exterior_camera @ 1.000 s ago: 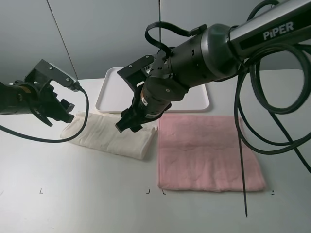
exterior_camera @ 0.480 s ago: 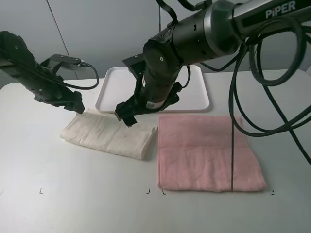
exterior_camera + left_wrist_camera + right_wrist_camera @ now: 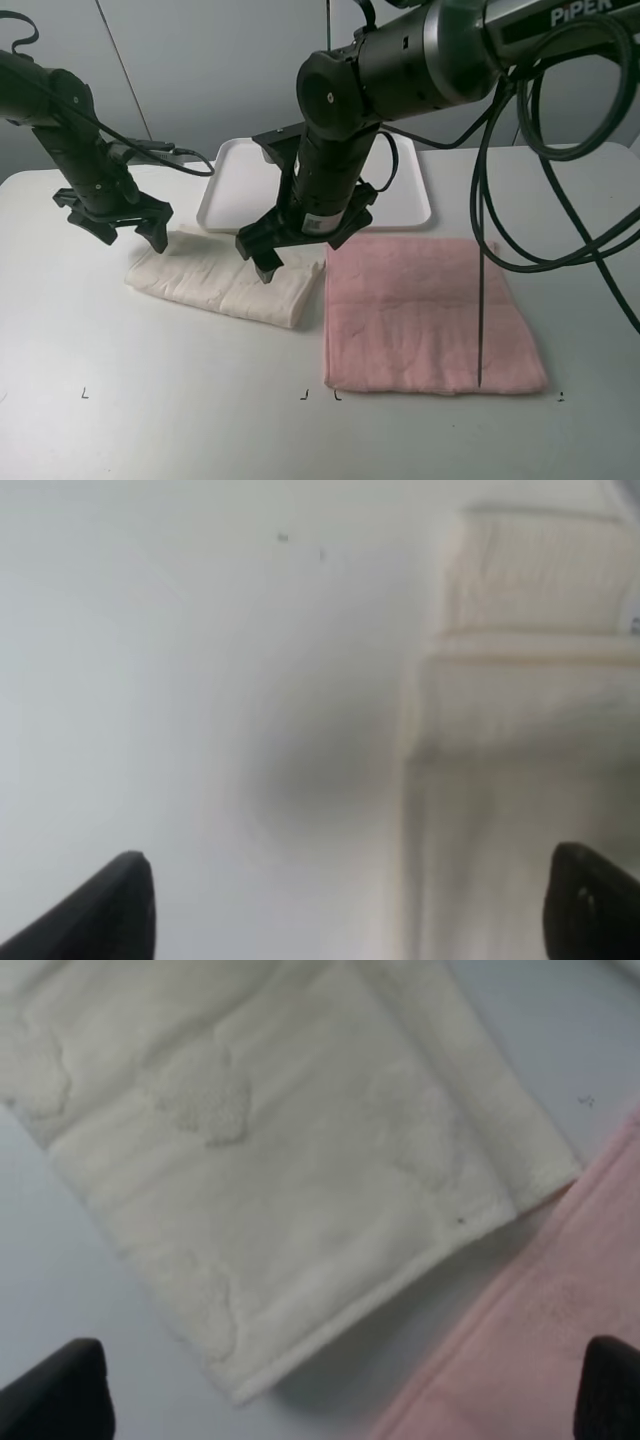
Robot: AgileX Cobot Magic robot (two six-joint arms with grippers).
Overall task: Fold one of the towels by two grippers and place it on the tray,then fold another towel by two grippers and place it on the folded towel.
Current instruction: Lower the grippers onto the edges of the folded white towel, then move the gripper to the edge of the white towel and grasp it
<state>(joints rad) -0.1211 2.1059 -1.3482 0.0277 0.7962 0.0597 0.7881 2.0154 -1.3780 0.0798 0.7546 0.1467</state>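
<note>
Overhead, the count is two towels, one tray and two grippers. The folded cream towel lies off the tray, on the table before its left corner. The pink towel lies flat before its right half, crossed by a hanging black cable. On the tray's near side, the left gripper and the right gripper hover spread over the cream towel's ends.

From the left wrist, the left gripper is wide apart, framing the cream towel and the table.

From the right wrist, the right gripper is equally wide, over the cream towel and the pink towel.

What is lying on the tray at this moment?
Nothing on the visible ends of the tray; the right arm hides its middle. The cream towel and pink towel lie on the table.
</note>
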